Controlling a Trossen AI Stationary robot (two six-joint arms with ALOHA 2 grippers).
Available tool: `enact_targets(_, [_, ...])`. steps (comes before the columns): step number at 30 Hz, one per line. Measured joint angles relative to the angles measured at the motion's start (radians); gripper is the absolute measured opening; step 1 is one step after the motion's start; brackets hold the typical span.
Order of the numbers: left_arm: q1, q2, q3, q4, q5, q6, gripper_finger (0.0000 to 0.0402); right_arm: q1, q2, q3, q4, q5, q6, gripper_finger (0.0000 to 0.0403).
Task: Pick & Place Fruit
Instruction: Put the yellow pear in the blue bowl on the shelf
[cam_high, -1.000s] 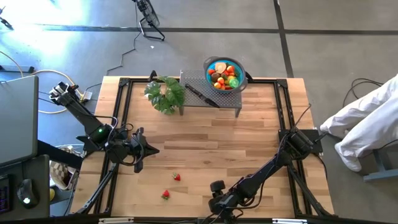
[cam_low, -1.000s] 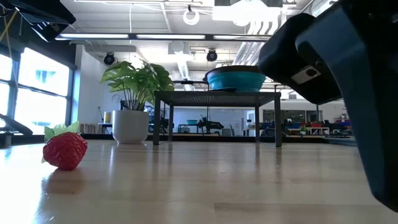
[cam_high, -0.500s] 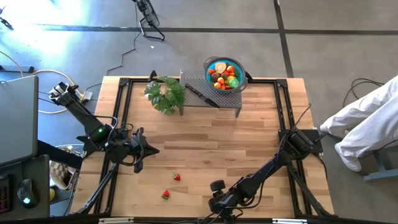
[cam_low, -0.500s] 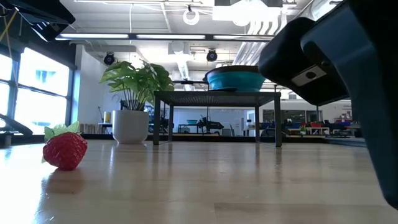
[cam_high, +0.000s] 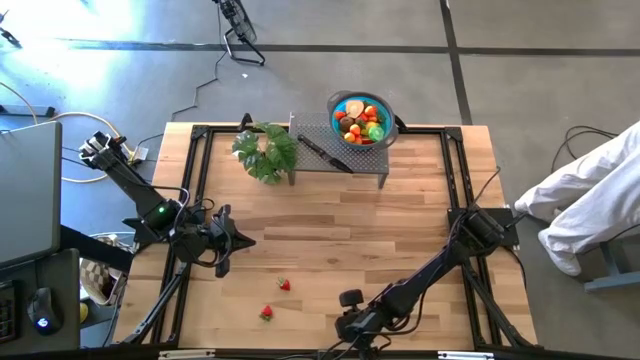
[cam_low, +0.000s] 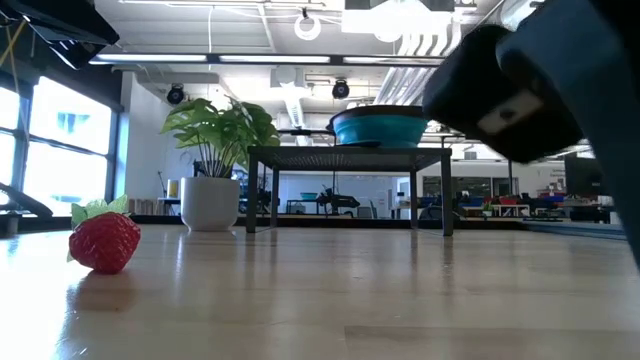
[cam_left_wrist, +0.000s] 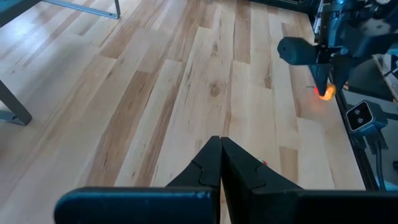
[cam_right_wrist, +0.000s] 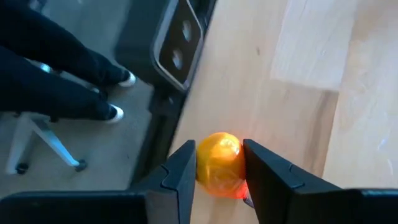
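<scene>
On the table's left side the left gripper hovers with its fingers pressed together and empty, with two strawberries lying loose on the wood to its right. Farther right, at the near edge, the right gripper has its fingers against both sides of an orange fruit, whose underside they hide. At the far edge, a blue bowl of mixed fruit sits on a black rack.

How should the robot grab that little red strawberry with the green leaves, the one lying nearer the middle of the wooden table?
Probably around its plump red body, not the leaves. The small red toy strawberry lies on its side on the light wooden table, its green leaves sticking out one end, as the low view shows. Coming straight down from above, with one finger on each rounded flank, looks safest, since the thin leaves would likely slip.
</scene>
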Motion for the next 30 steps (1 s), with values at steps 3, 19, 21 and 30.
enact_targets(3, [0.000, 0.000, 0.000, -0.004, 0.000, 0.000, 0.0000, -0.005, -0.025, 0.002, -0.001, 0.002, 0.007, 0.0111])
enact_targets(19, [0.000, 0.000, 0.000, -0.004, -0.001, 0.000, 0.0000, -0.083, -0.268, 0.004, -0.010, 0.213, 0.006, 0.0109])
enact_targets(21, [0.000, 0.000, 0.000, -0.003, -0.001, -0.002, 0.0000, -0.098, -0.296, 0.004, -0.003, 0.241, 0.007, 0.0111])
enact_targets(30, [0.000, 0.000, 0.000, -0.003, -0.003, -0.004, 0.0000, -0.138, -0.423, 0.004, 0.029, 0.434, 0.007, 0.0109])
